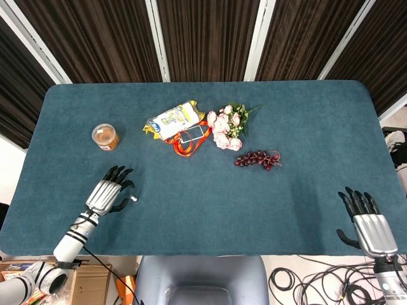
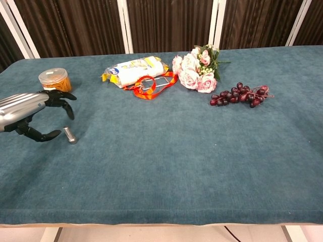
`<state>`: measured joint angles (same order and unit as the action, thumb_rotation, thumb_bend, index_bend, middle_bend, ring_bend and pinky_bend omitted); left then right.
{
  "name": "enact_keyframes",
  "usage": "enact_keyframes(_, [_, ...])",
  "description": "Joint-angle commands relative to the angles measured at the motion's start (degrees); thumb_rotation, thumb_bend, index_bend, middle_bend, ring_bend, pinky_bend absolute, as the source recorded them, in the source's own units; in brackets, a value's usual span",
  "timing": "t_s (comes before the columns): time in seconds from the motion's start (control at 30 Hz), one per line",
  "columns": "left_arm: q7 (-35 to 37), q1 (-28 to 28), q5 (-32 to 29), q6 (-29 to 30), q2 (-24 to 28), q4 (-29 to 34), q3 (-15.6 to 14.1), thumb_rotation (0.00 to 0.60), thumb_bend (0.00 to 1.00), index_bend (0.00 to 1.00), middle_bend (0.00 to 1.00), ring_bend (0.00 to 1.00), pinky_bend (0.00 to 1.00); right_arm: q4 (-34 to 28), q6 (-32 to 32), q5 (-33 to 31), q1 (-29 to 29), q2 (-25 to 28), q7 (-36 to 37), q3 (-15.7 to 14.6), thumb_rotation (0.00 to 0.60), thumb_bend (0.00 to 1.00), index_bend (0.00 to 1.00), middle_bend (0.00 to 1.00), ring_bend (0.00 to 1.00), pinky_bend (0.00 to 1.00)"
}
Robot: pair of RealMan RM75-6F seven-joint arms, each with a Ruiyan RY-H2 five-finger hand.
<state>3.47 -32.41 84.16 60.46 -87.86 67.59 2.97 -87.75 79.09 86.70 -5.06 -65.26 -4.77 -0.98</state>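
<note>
While the left hand [image 2: 28,115] hovers low over the blue table [image 1: 305,127], fingers spread and curved, holding nothing, a small metal pin [image 2: 69,135] lies just beside its thumb tip. Behind stands an orange-filled jar [image 1: 105,136]. At the table's near right edge, the right hand [image 1: 369,225] sits, fingers apart, empty.

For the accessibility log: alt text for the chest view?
The left robot hand hovers over a blue table, fingers spread, a small metal cylinder at its fingertips. Farther back lie a lidded jar, a snack bag, pink flowers and dark grapes.
</note>
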Motion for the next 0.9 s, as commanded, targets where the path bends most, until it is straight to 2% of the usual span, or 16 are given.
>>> enact_keyframes(0.03, [0.28, -0.02, 0.38, 0.27, 0.19, 0.36, -0.20, 0.600, 0.38, 0.31, 0.10, 0.00, 0.01, -0.01, -0.03, -0.18, 0.02, 0.00, -0.07, 0.10, 0.600, 0.21, 0.00, 0.00, 0.00, 0.00])
enact_keyframes(0.27, [-0.22, 0.89, 2.13, 2.97, 1.83, 3.22, -1.09, 0.600, 0.38, 0.27, 0.10, 0.00, 0.01, 0.05, 0.37, -0.03, 0.25, 0.02, -0.15, 0.13, 0.600, 0.21, 0.00, 0.00, 0.00, 0.00])
enact_keyframes(0.4, [-2.74, 5.77, 3.49, 9.36, 8.05, 9.82, -3.74, 0.600, 0.38, 0.11, 0.04, 0.00, 0.01, 0.12, 2.18, 1.04, 1.08, 0.25, 0.17, -0.16, 0.600, 0.21, 0.00, 0.00, 0.00, 0.00])
enact_keyframes(0.47, [-6.45, 9.74, 0.90, 11.94, 12.63, 15.07, -5.14, 0.600, 0.38, 0.03, 0.01, 0.00, 0.00, 0.05, 3.30, 1.63, 1.65, 0.33, 0.27, -0.36, 0.600, 0.21, 0.00, 0.00, 0.00, 0.00])
enact_keyframes(0.57, [-9.54, 15.32, -2.62, 16.44, 17.23, 21.48, -6.69, 0.600, 0.38, 0.00, 0.00, 0.00, 0.00, -0.06, 4.68, 2.46, 2.30, 0.23, -0.28, -0.57, 0.600, 0.21, 0.00, 0.00, 0.00, 0.00])
enact_keyframes(0.7, [-3.52, 20.32, 0.23, 23.47, 17.62, 19.29, -7.97, 0.600, 0.38, 0.00, 0.00, 0.00, 0.00, -0.46, 5.40, 2.80, 2.69, -0.30, -1.40, -0.57, 0.600, 0.21, 0.00, 0.00, 0.00, 0.00])
enact_keyframes(0.9, [-0.10, 22.43, 7.07, 30.69, 16.94, 14.63, -7.64, 0.600, 0.38, 0.00, 0.00, 0.00, 0.00, -0.64, 5.16, 2.83, 2.77, -1.11, -3.70, -0.58, 0.600, 0.21, 0.00, 0.00, 0.00, 0.00])
